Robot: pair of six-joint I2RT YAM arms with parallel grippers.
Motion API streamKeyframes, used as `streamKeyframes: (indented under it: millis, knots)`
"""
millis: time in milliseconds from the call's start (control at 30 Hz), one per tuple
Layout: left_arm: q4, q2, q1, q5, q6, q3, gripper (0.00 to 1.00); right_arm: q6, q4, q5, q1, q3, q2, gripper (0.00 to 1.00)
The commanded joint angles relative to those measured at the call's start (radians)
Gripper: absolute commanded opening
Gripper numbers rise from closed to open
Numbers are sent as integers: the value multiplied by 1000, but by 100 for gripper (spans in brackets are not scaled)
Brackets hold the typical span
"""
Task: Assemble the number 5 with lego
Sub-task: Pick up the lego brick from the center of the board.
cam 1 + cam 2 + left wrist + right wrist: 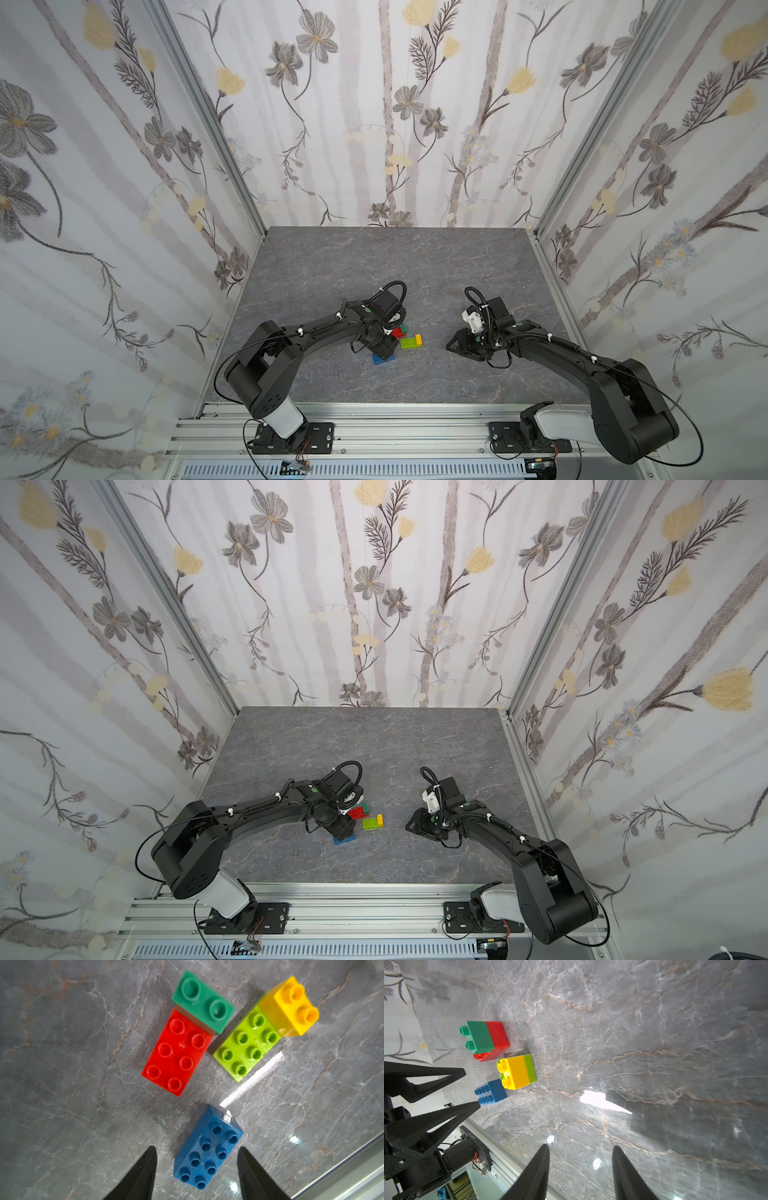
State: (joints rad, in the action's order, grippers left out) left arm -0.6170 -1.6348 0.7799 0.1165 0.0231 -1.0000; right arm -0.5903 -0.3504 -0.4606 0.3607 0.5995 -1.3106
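The left gripper (196, 1164) has its jaws parted on either side of the blue brick (207, 1147), with a gap showing between each black fingertip (149, 1159) and the brick's sides, so it is released and touches nothing. The blue brick lies flat on the grey marble table (62, 1084), studs up. Beyond it lie the red brick (176, 1053) with the dark green brick (202, 1001) stacked on its far end, and just beside them the lime-green brick (247, 1045) with the yellow brick (288, 1005) stacked on its end. The two pairs look barely apart, though a touch at one corner is hard to rule out.

In a top view the left arm (316, 332) reaches forward, its wrist bent down over the bricks.

The right gripper (580, 1167) is partly open and empty over bare table. In a top view the right arm (552, 349) is folded low, well apart from the bricks
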Motion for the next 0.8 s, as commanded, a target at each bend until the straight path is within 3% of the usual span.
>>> streamKeyframes:
  millis: [0, 433, 767]
  knots:
    - [-58, -16, 3, 18, 41, -3, 59, 3, 11, 11, 1, -1, 4, 49]
    - [-45, -65, 47, -11, 94, -38, 64, 6, 11, 5, 1, 13, -19, 49]
    - [-39, -108, 50, 12, 104, -75, 53, 5, 9, 13, 1, -1, -12, 49]
